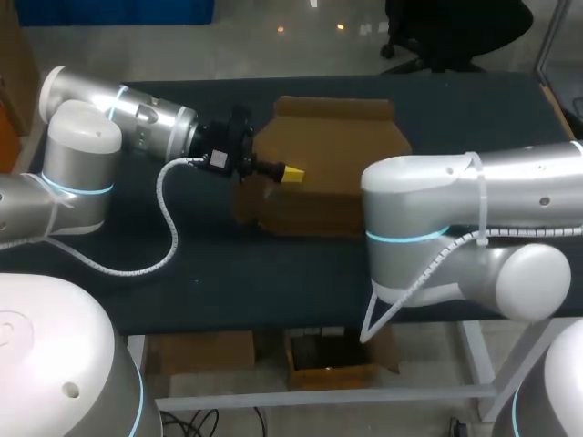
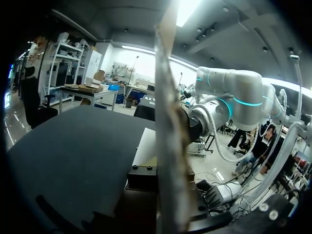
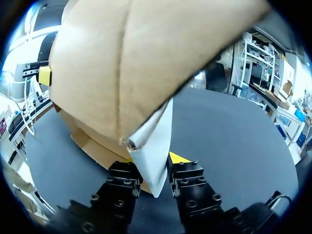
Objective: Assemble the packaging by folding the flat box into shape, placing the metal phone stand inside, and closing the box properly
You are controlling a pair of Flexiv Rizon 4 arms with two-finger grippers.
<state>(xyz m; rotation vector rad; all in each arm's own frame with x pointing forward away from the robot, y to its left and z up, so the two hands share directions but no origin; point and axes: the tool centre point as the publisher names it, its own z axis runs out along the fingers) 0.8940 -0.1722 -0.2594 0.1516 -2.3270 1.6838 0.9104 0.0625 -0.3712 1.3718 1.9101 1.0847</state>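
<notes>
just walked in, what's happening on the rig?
Both arms are working the cardboard box, partly folded up on the table. The right gripper is part open around one of its flaps; the left gripper sits at the box's left side. No phone stand in view, so this looks like the folding stage.

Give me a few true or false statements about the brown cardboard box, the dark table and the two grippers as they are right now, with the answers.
1. The brown cardboard box is near the middle of the dark table. True.
2. The right gripper is empty and clear of the box. False: it is part open around a white-lined flap of the box.
3. The left gripper is at the side of the box nearest the left arm. True.
4. A person's hand is steadying the box. False: only the two grippers are at it.
</notes>
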